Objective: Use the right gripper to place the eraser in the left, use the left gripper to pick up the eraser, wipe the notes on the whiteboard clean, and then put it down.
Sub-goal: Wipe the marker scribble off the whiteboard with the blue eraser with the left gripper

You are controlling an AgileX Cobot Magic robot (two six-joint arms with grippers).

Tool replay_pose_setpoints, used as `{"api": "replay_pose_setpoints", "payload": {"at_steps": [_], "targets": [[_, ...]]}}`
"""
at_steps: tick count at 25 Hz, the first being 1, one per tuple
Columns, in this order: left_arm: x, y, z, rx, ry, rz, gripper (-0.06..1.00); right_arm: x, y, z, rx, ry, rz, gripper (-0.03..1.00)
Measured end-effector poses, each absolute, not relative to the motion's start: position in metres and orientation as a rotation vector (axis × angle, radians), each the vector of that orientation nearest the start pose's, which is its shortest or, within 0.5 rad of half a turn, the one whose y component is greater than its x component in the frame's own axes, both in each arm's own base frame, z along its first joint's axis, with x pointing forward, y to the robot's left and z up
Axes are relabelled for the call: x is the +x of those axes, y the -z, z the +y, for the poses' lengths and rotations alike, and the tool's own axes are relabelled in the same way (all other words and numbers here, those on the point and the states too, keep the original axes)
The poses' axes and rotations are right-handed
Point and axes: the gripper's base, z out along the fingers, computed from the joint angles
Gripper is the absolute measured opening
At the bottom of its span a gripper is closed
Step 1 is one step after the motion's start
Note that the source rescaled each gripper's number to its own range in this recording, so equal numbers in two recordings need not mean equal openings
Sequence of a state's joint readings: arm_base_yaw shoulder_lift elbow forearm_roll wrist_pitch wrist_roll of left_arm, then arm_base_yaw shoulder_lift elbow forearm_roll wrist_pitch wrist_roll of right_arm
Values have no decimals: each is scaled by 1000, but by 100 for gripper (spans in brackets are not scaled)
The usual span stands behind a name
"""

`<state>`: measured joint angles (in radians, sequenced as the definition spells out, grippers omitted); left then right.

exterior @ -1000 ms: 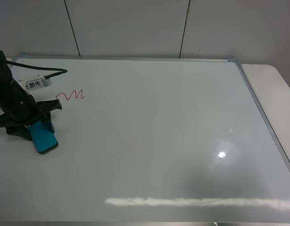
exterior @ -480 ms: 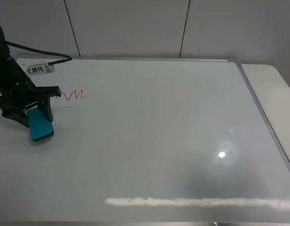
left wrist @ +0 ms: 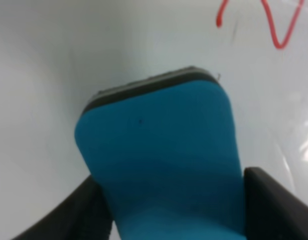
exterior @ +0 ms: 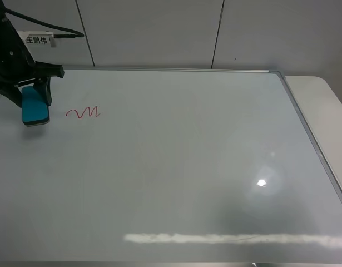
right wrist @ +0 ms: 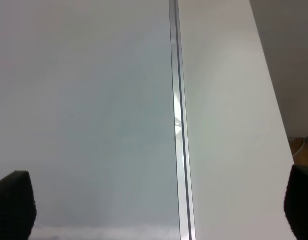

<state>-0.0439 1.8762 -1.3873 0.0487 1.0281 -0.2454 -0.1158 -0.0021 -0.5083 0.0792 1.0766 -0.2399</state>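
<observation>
1. The left gripper [exterior: 33,95] is at the far left corner of the whiteboard [exterior: 187,167], its two fingers pinching the eraser [exterior: 35,108] by its sides.
2. In the left wrist view the eraser [left wrist: 164,160] sits between the black fingers [left wrist: 68,215], with its dark felt base on the end away from the camera. Whether the felt touches the board cannot be told.
3. The notes [exterior: 83,113] are a red squiggle on the board, near the eraser on its right and apart from it.
4. A white tag [exterior: 38,40] hangs on the left arm's cable.
5. The right gripper [right wrist: 156,202] shows only in its wrist view. Its fingers are spread wide with nothing between them, over the board's silver frame [right wrist: 178,125] and the table [right wrist: 229,125] beside it.
</observation>
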Motion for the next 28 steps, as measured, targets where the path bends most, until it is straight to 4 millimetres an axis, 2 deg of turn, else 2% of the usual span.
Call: {"api": "replay_pose_setpoints", "payload": {"at_steps": [6,10,22,28], "targets": [[405,-203,-10,-197,-96,2963,2,-6,-278,7,-132,127,2045,100],[418,-190,-7,-149,-145,2933,2,-6,-278,7,-132,127,2045,100],[433,-141,-9,-116,-138,2956,2,-6,-278,7,-132,127,2045,100],[434,-128,-10,-108,-123,2981,2,-6,-278,7,-132,127,2045,100]]}}
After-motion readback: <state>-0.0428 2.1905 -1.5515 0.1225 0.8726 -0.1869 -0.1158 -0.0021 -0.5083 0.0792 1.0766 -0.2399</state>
